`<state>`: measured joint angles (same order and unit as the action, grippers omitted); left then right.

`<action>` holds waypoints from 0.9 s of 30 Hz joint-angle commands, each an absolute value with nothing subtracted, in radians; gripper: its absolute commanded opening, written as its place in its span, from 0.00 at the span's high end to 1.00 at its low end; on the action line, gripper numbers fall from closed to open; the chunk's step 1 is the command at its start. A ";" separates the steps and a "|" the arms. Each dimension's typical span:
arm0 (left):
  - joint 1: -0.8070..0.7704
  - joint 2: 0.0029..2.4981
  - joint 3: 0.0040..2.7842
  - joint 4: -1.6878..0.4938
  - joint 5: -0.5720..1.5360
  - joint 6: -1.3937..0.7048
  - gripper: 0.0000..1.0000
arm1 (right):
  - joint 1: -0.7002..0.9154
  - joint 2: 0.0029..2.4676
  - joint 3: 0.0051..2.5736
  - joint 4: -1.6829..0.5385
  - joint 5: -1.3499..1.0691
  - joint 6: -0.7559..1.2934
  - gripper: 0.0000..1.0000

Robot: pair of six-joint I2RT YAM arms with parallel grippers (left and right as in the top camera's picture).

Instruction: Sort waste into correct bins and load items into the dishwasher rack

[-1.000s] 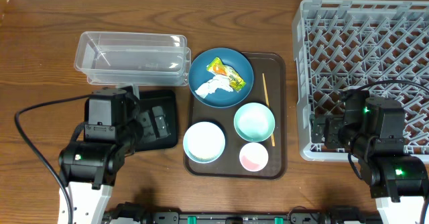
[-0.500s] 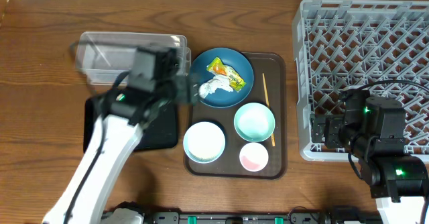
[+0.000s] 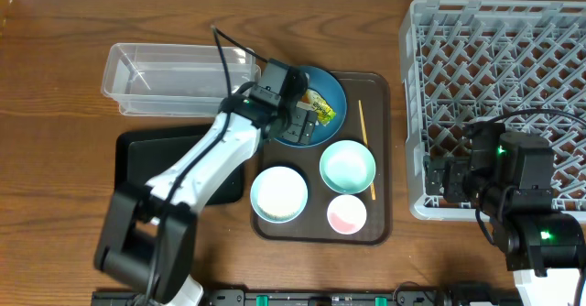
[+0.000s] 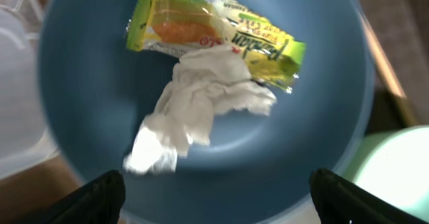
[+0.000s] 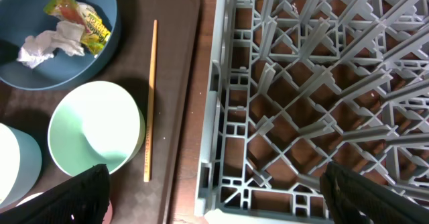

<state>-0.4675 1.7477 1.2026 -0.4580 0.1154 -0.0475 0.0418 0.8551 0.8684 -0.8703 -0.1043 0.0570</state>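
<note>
My left gripper hangs open over the dark blue bowl, its jaws wide apart astride the bowl's near side in the left wrist view and holding nothing. In the bowl lie a crumpled white tissue and a yellow-orange-green snack wrapper. A mint-green bowl, a white blue-rimmed bowl, a pink cup and a thin wooden stick rest on the brown tray. My right gripper stands open and empty at the near left corner of the grey dishwasher rack.
The clear tub stands at the back left, and the shallow black tray lies in front of it under my left arm. The brown serving tray sits between the bins and the rack. Bare wooden table lies at the far left.
My left arm has swung from above the black tray, right and forward, to over the blue bowl. Its jaws have narrowed slightly. The right arm has not moved.
</note>
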 commanded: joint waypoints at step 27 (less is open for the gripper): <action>-0.467 1.927 1.214 -0.330 0.092 -0.030 0.76 | 0.053 0.857 0.888 -0.873 -0.105 0.066 0.02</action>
<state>-0.4679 1.9285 1.2026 -0.3294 0.1009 -0.0372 0.0418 0.8555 0.8684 -0.8707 -0.1043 0.0570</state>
